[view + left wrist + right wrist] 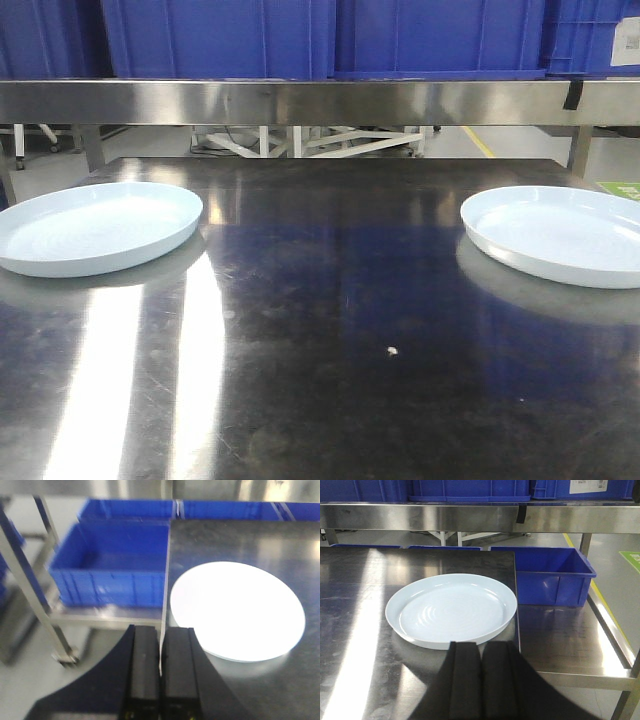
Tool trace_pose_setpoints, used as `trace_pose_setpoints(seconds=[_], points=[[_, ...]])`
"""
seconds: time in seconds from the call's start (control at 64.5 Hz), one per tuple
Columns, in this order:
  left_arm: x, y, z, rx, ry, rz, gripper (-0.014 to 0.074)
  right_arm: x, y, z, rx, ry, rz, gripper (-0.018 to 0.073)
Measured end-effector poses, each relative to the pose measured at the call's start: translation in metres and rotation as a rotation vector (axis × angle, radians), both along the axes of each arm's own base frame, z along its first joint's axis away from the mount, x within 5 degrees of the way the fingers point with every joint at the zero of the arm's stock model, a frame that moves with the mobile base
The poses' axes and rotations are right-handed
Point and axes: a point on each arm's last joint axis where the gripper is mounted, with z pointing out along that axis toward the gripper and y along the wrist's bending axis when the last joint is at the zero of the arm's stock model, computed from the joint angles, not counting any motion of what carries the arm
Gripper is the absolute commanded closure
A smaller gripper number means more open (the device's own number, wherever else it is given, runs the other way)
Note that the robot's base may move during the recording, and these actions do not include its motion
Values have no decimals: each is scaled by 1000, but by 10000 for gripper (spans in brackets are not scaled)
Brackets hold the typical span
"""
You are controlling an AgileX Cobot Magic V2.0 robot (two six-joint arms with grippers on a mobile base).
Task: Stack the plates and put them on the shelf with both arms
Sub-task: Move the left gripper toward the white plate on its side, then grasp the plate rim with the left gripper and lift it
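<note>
L gripper [161, 630] is showing two flat matte-black fingers pressed almost together w/ nothing between them, hanging at the left edge of the tabletop [250, 535]. L plate [237, 610] is lying flat on the tabletop close to that edge, just ahead-right of the tips and apart from them. It's glaring out plain white in the L wrist view, so no surface detail.

R gripper [481, 647] is looking the same: black fingers closed to a thin slit, empty, hovering over the tabletop nr its right edge. R plate [452, 609] is sitting just beyond the tips, a bit left, not touching. It's round, shallow and glossy pale blue-white, w/ a low raised rim and faint concentric rings in the flat centre. Only the R wrist view is showing those rings sharply.

Front view is showing both plates at once, well apart at opposite ends of the dark, scratched, reflective steel tabletop, and no grippers. Above the tabletop's far edge a brushed stainless shelf rail [300, 102] is running across, w/ blue bins [300, 35] sitting on it. Wrist views are adding a left lower bin [110, 565] and a right lower bin [552, 575], blue plastic, on steel tiers off the tabletop's sides.
</note>
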Motion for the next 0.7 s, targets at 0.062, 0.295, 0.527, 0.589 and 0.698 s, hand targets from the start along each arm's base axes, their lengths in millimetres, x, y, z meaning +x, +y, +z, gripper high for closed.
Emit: trace_pose_setpoints(seconds=[0.062, 0.295, 0.527, 0.589, 0.698], points=[[12, -2, -2, -36, 64, 0, 514, 0, 0, 0, 0, 0, 0, 503], [73, -6, -18, -74, 401, -22, 514, 0, 0, 0, 0, 0, 0, 503], [151, -12, -35, -144, 632, -42, 514, 0, 0, 0, 0, 0, 0, 503], [172, -13, -44, -161, 690, -48, 514, 0, 0, 0, 0, 0, 0, 503], [207, -15, -54, -173, 757, -62, 507, 0, 0, 0, 0, 0, 0, 503]])
